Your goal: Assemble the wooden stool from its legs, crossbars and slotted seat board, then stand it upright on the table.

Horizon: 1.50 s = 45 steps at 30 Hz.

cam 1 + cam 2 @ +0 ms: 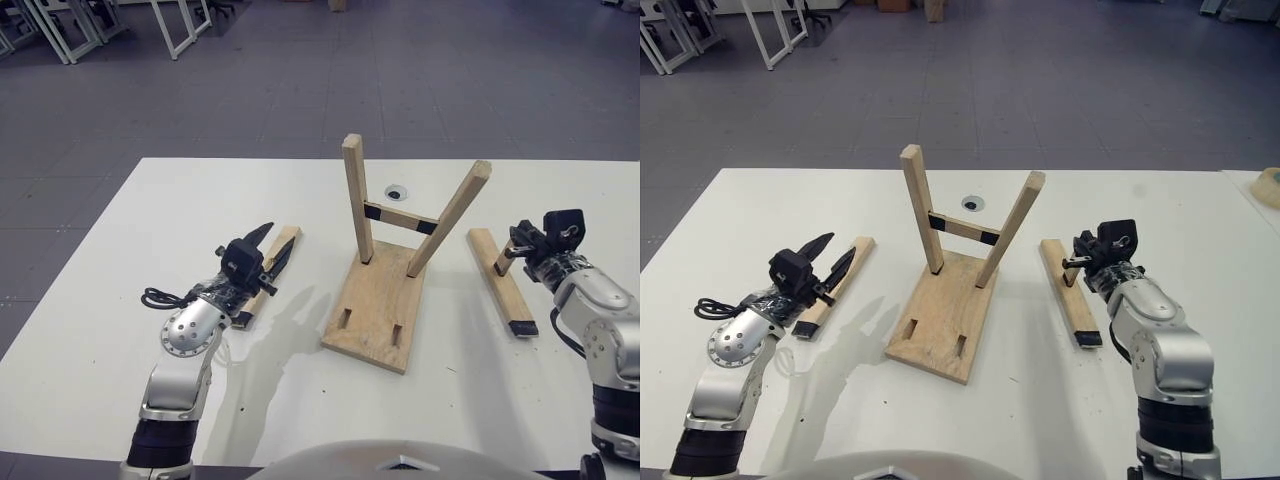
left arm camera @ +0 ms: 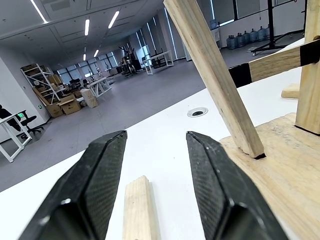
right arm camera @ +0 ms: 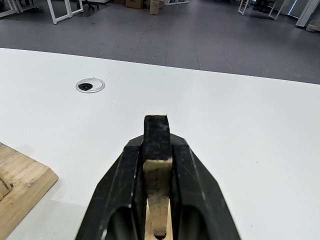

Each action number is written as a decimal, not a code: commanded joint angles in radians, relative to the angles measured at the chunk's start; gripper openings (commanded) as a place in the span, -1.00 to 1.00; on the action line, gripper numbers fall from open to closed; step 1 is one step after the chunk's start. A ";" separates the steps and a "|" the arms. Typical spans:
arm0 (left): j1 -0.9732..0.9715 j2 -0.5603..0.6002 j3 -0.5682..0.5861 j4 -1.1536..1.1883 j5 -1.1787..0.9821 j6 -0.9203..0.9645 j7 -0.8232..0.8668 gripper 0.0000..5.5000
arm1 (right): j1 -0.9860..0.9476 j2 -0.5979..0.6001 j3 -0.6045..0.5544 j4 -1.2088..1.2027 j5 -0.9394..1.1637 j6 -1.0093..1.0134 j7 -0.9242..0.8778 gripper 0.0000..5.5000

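Starting from the near side, the left gripper [image 1: 278, 238] is raised above the table [image 1: 150, 280] at the left. Its fingers [image 2: 95, 190] are spread apart, above a loose leg [image 2: 140, 210] that lies flat; I see a gap on both sides, so nothing is gripped yet. At the right, the right gripper [image 3: 157, 144] has its fingers clenched on a short wooden piece [image 3: 157, 175] with a black tip, probably the second crossbar. This piece stands with its lower end in another loose leg [image 1: 1075, 305], which also lies flat.

Between the two arms lies the seat board [image 1: 375, 305], flat on the table. Its two near slots [image 1: 344, 318] are empty. At its far end two legs [image 1: 358, 200] already stand in their slots, leaning apart, and a crossbar [image 1: 400, 217] joins them. Behind them is a round cable hole [image 1: 397, 190].

I judge that the step in hand is to build the second pair of legs.

- The left fingers should close squarely on the flat sides of the leg, near its middle, so that it does not turn when lifted.
- The right arm should now let go of its piece and leave it standing in the right-hand leg.
- Both arms should stay away from the standing pair, because a push could tilt it out of the slots.
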 commanded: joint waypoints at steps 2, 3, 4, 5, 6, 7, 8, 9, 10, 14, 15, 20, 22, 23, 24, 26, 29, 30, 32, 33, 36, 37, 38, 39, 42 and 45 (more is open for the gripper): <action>-0.005 0.001 -0.003 0.007 0.010 0.003 0.004 -0.20 | -0.062 0.006 -0.039 0.005 0.007 0.061 -0.009 -0.86; -0.005 0.002 -0.002 0.009 0.010 0.003 0.004 -0.20 | -0.069 0.004 -0.039 0.004 0.004 0.066 -0.010 -0.86; -0.006 0.002 -0.001 0.010 0.009 0.002 0.005 -0.20 | -0.074 0.003 -0.040 -0.001 0.000 0.070 -0.013 -0.86; -0.007 0.003 0.001 0.012 0.009 0.003 0.004 -0.20 | -0.083 0.004 -0.042 -0.010 -0.002 0.068 -0.016 -0.72; -0.008 0.004 0.002 0.013 0.008 0.004 0.004 -0.20 | -0.092 0.005 -0.045 -0.020 -0.001 0.068 -0.015 -0.67; -0.008 0.004 0.003 0.015 0.008 0.003 0.005 -0.20 | -0.103 0.009 -0.049 -0.029 0.002 0.068 -0.016 -0.60; -0.005 0.003 0.005 0.019 0.008 0.000 0.006 -0.20 | -0.122 0.009 -0.058 -0.051 0.011 0.084 -0.020 -0.52; 0.000 -0.001 0.008 0.021 0.005 0.000 0.010 -0.20 | -0.141 0.010 -0.066 -0.061 0.015 0.095 -0.027 -0.44; 0.004 -0.001 0.010 0.024 0.005 -0.002 0.011 -0.20 | -0.157 0.009 -0.072 -0.069 0.018 0.107 -0.031 -0.39; 0.007 0.001 0.013 0.030 0.006 -0.009 0.012 -0.20 | -0.295 0.028 -0.120 -0.078 0.036 0.111 -0.074 -0.22; 0.004 0.001 0.013 0.031 0.006 -0.009 0.011 -0.20 | -0.335 0.033 -0.120 -0.056 0.037 0.087 -0.072 -0.22; -0.009 -0.003 0.005 0.044 0.009 -0.013 0.008 -0.20 | -0.370 0.049 -0.051 0.109 -0.032 -0.017 -0.028 -0.22; -0.010 -0.005 0.001 0.047 0.010 -0.013 0.008 -0.20 | -0.319 0.062 -0.009 0.187 -0.074 -0.049 -0.018 -0.22; -0.009 -0.007 0.001 0.049 0.009 -0.012 0.010 -0.20 | -0.273 0.067 0.015 0.240 -0.101 -0.075 -0.008 -0.22; -0.008 -0.008 0.000 0.049 0.009 -0.010 0.011 -0.20 | -0.236 0.069 0.032 0.283 -0.121 -0.093 0.004 -0.22; -0.003 -0.009 0.000 0.051 0.007 -0.010 0.009 -0.20 | -0.190 0.077 0.054 0.350 -0.151 -0.134 0.020 -0.22; -0.002 -0.010 0.001 0.052 0.005 -0.006 0.009 -0.20 | -0.218 0.081 0.019 0.365 -0.134 -0.157 0.035 -0.22; -0.003 -0.009 0.002 0.052 0.005 -0.005 0.009 -0.20 | -0.246 0.083 -0.005 0.327 -0.107 -0.148 0.038 -0.22; -0.001 -0.009 0.004 0.049 0.005 -0.003 0.010 -0.20 | -0.299 0.088 -0.044 0.231 -0.055 -0.127 0.038 -0.22; 0.001 -0.009 0.005 0.047 0.005 -0.002 0.011 -0.20 | -0.321 0.086 -0.055 0.184 -0.038 -0.118 0.035 -0.22; 0.017 -0.011 0.008 0.037 0.004 -0.004 0.016 -0.20 | -0.358 0.083 -0.105 0.055 0.021 -0.079 0.012 -0.22; 0.021 -0.012 0.010 0.035 0.004 -0.004 0.017 -0.20 | -0.355 0.082 -0.122 0.021 0.032 -0.066 0.001 -0.22; 0.024 -0.012 0.012 0.033 0.003 -0.004 0.019 -0.20 | -0.339 0.081 -0.136 -0.011 0.044 -0.052 -0.002 -0.22; 0.026 -0.013 0.012 0.031 0.004 -0.004 0.020 -0.20 | -0.309 0.086 -0.155 -0.045 0.058 -0.039 -0.010 -0.22; 0.034 -0.016 0.013 0.022 0.004 0.000 0.024 -0.20 | -0.132 0.114 -0.176 -0.143 0.052 -0.071 0.001 -0.22; 0.048 -0.011 0.021 0.019 0.002 0.002 0.025 -0.20 | 0.141 0.146 -0.142 -0.202 -0.001 -0.192 0.064 -0.01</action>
